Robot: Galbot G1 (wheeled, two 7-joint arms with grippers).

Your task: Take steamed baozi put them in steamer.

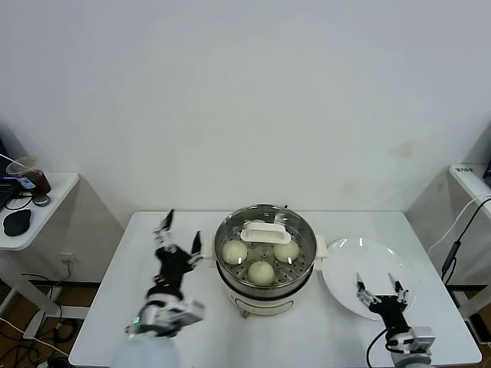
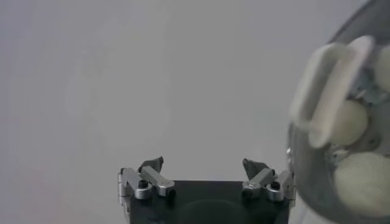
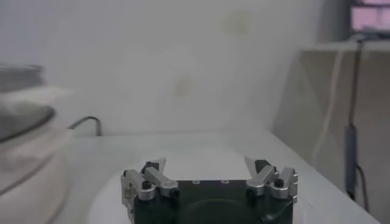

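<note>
The steamer (image 1: 230, 280) stands mid-table, steel pot on a cream base, with the glass lid and its white handle (image 1: 265, 231) on top. Through the lid I see three baozi (image 1: 234, 251), (image 1: 286, 250), (image 1: 261, 271); a fourth is not visible. My left gripper (image 1: 182, 234) is open and empty just left of the steamer. In the left wrist view the left gripper (image 2: 203, 165) is open, with the steamer (image 2: 292, 152), lid handle (image 2: 326, 91) and a baozi (image 2: 350, 122) beside it. My right gripper (image 1: 376, 287) is open and empty over the front of the white plate (image 1: 368, 261); it also shows open in the right wrist view (image 3: 209, 164).
The flat white plate carries nothing. A small side table (image 1: 42, 207) with a cup and black objects stands far left. Another table edge and a hanging cable (image 1: 456, 245) are at the far right. The steamer shows blurred in the right wrist view (image 3: 24, 170).
</note>
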